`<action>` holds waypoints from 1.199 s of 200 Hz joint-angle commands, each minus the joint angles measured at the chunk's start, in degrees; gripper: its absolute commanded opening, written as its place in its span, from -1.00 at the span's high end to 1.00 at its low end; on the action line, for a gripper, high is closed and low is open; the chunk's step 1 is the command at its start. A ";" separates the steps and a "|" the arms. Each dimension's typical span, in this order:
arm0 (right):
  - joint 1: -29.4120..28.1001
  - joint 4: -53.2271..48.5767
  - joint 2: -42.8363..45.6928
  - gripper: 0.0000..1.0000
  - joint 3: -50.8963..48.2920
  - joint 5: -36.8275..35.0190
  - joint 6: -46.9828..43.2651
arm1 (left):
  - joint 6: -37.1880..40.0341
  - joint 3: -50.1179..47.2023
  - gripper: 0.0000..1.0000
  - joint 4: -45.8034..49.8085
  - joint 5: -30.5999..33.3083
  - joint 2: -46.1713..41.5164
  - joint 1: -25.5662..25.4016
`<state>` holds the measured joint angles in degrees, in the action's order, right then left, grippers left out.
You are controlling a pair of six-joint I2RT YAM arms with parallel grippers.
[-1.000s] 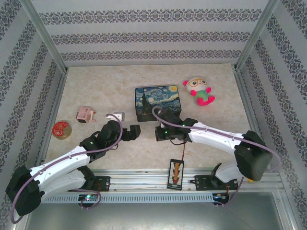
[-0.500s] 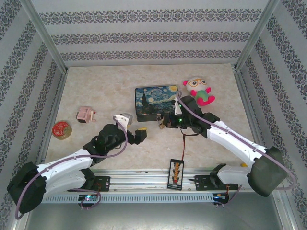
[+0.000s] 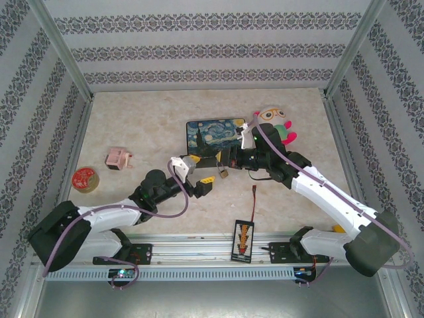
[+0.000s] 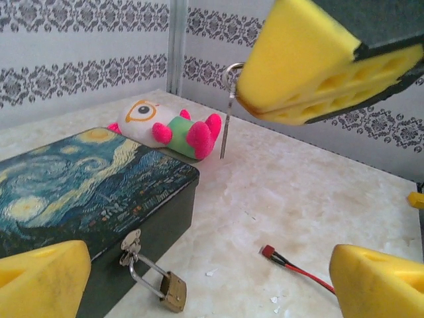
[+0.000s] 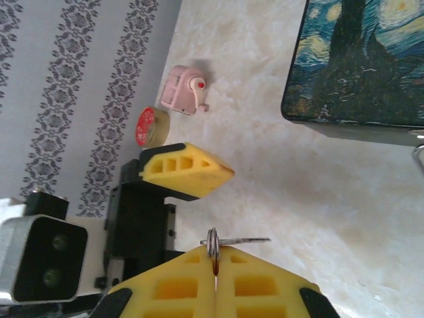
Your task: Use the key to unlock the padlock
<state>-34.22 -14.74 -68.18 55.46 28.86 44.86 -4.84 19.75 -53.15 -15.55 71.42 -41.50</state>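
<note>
Your bench [image 3: 132,126] carries a painted box [image 3: 213,132], the padlock [image 4: 173,291], a plush toy [image 3: 273,116], a pink gadget [image 3: 118,159], a red tin [image 3: 85,179], a wire [image 4: 268,251].

Floral-striped grey walls [image 3: 212,46] surround a beige marbled tabletop [image 3: 132,126].
</note>
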 commanded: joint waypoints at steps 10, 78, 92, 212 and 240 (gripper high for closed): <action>0.38 4.28 1.03 1.00 0.65 3.02 2.99 | 6.05 1.57 -0.59 -11.40 -1.21 3.25 0.18; 0.34 6.58 0.77 1.00 0.09 4.27 4.67 | 9.07 5.58 -0.08 -18.96 -2.63 11.16 0.16; 0.39 6.96 0.68 1.00 -0.22 4.35 4.88 | 8.72 6.30 0.02 -20.02 -2.33 12.01 0.16; 0.03 8.63 1.20 1.00 -2.11 3.92 5.85 | 7.91 8.81 0.73 -19.50 0.33 14.36 0.19; 0.04 8.61 1.30 1.00 -2.16 3.75 5.77 | 7.91 8.64 0.96 -18.38 0.27 14.02 0.14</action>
<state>-34.24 -7.81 -68.14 53.87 32.42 49.84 2.96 27.24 -69.91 -15.40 85.45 -41.52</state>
